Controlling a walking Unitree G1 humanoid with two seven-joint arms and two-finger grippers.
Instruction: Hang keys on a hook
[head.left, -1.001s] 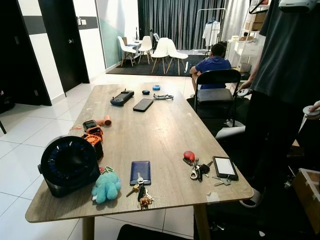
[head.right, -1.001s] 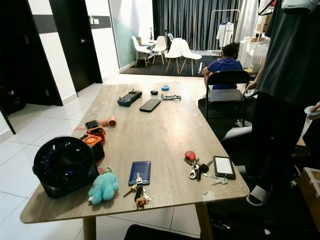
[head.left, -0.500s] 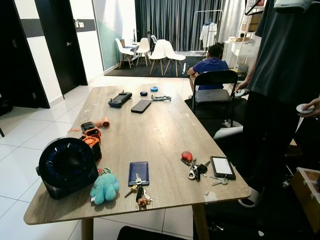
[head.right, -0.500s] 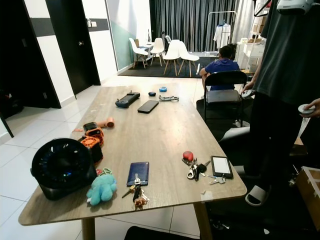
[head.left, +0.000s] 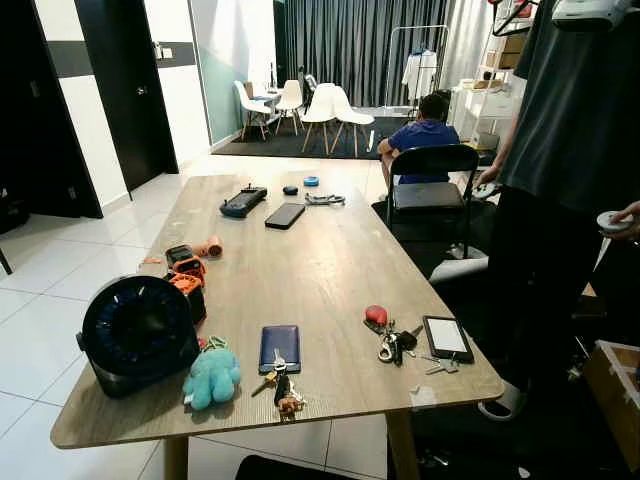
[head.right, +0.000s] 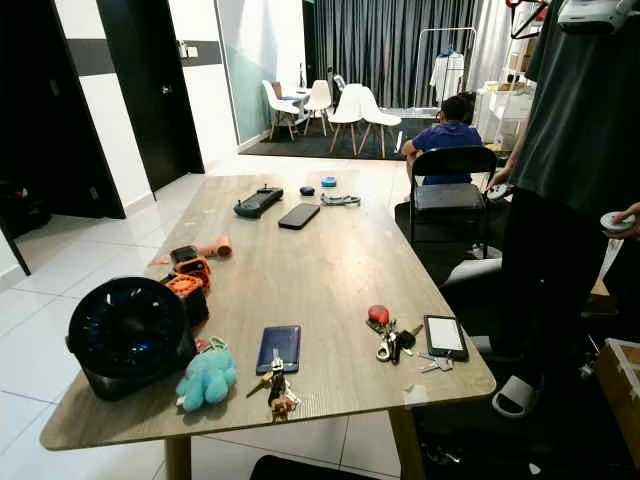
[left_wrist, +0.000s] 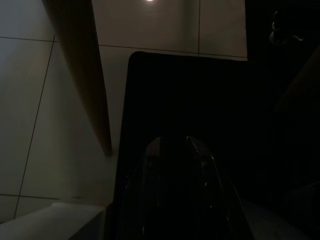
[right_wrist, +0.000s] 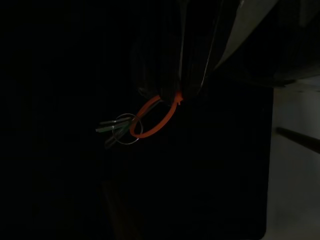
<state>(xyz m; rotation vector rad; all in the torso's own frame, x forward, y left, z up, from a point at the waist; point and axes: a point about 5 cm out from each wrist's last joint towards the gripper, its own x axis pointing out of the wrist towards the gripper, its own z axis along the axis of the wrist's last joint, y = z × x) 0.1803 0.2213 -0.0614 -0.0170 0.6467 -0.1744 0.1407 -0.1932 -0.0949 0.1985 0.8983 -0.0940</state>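
One right end effector (right_wrist: 180, 95) pinches the keys (right_wrist: 117, 129) by an orange loop; the view has barely shifted, no hook reached.

The head views were bright, evenly lit and sharp, with soft glare on the wooden table (head.left: 320, 260) and white floor tiles (head.left: 60, 270). Both wrist views were dark, the right one nearly black.
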